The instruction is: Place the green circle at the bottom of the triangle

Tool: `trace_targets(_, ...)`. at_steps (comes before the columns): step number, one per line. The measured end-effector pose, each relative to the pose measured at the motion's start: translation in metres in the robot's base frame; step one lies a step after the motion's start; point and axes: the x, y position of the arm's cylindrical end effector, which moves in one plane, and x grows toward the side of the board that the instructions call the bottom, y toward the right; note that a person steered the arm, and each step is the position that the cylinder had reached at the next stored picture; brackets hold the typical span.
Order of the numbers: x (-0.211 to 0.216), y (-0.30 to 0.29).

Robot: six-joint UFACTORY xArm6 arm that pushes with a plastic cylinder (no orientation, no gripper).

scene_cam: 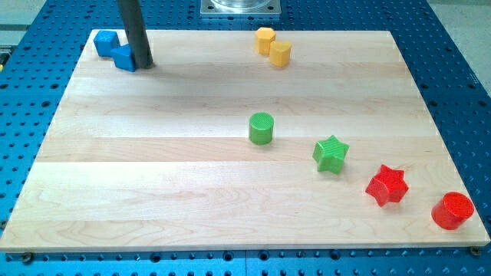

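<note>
The green circle (261, 128) stands near the middle of the wooden board (153, 184). The blue triangle (123, 57) lies at the view's top left, with a blue cube (106, 43) touching its upper left. My tip (144, 64) rests on the board right against the triangle's right side, far to the upper left of the green circle.
A green star (331, 153) lies right of the green circle. A red star (387, 185) and a red circle (452, 210) sit at the bottom right. Two yellow blocks (265, 38) (281, 54) touch each other at the top centre. A blue perforated table surrounds the board.
</note>
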Motion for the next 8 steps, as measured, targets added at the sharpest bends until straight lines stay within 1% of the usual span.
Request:
trace_targets(1,0.022,0.014)
trace_targets(2,-0.001,-0.016)
trace_targets(3,0.019,-0.013)
trace_targets(4,0.039,0.071)
trace_targets(5,0.082,0.17)
trace_targets(6,0.144,0.23)
trace_targets(7,0.18,0.237)
trace_targets(8,0.22,0.216)
